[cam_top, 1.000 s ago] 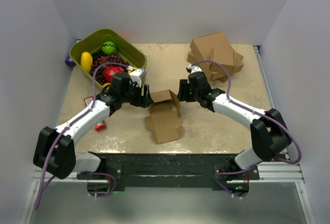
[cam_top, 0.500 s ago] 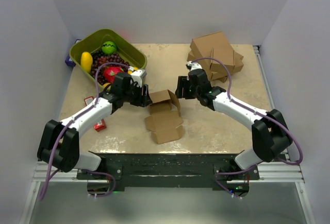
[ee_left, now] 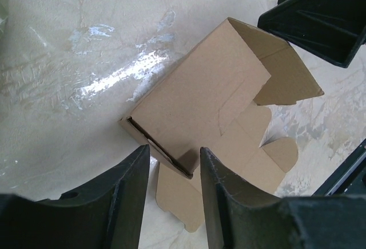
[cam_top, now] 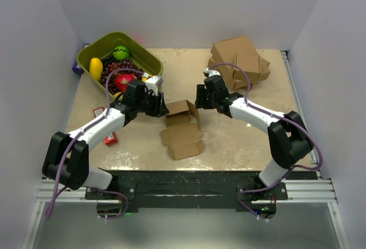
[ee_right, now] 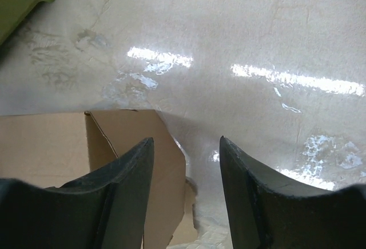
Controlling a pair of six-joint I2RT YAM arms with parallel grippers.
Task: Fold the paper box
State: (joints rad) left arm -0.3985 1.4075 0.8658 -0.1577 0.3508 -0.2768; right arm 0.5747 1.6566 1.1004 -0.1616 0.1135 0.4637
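Pale lilac walls [cam_top: 189,8] box in a beige marbled table [cam_top: 240,140] with a glossy top showing glare streaks. Stack of larger brown cartons [cam_top: 239,60] at table's far right. Olive-green plastic tub [cam_top: 143,57] of fruit at table's far left. Small brown kraft paper box [cam_top: 182,127] at table centre, part-folded, flaps loose. Left gripper [ee_left: 172,150] has a moderate gap, with the box's corner between its fingers. Right gripper [ee_right: 186,141] is spread wider, just beside the box's far flap, over bare table.
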